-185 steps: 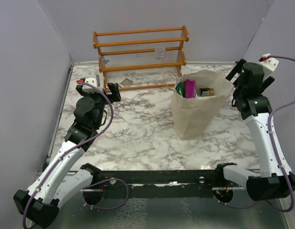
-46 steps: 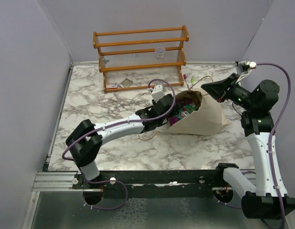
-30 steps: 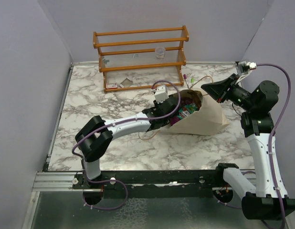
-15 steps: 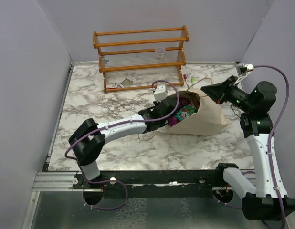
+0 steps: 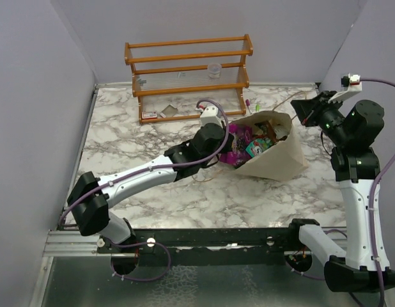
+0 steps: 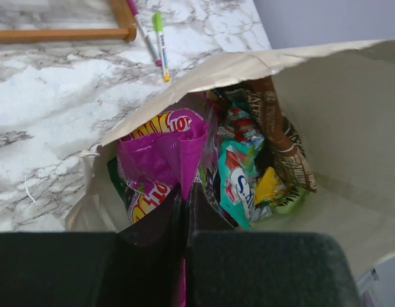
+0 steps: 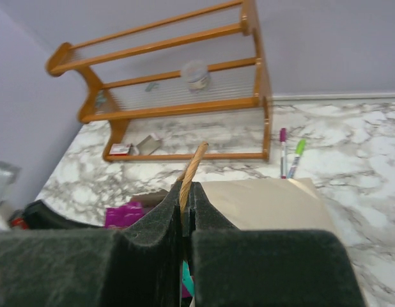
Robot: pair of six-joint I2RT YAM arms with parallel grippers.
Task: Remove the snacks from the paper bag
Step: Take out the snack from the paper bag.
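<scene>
The paper bag (image 5: 277,161) lies tipped on the marble table, its mouth facing left. Several snacks crowd the opening: a purple packet (image 6: 164,148), a teal one (image 6: 239,182), a brown one (image 6: 277,131) and a yellow one (image 6: 268,185). My left gripper (image 6: 185,195) is shut on the purple packet's folded edge at the bag's mouth (image 5: 224,148). My right gripper (image 7: 186,188) is shut on the bag's tan loop handle (image 7: 192,167), holding it up at the bag's far right corner (image 5: 301,114).
A wooden slatted rack (image 5: 188,77) stands at the back with a small cup on a shelf. A pink pen (image 6: 141,29) and a green pen (image 6: 160,45) lie between rack and bag. Purple walls close in on both sides.
My left gripper closed on the purple packet inside the bag and drew back toward the mouth with it. The right gripper lifted the handle up and to the right, opening the bag wider.
</scene>
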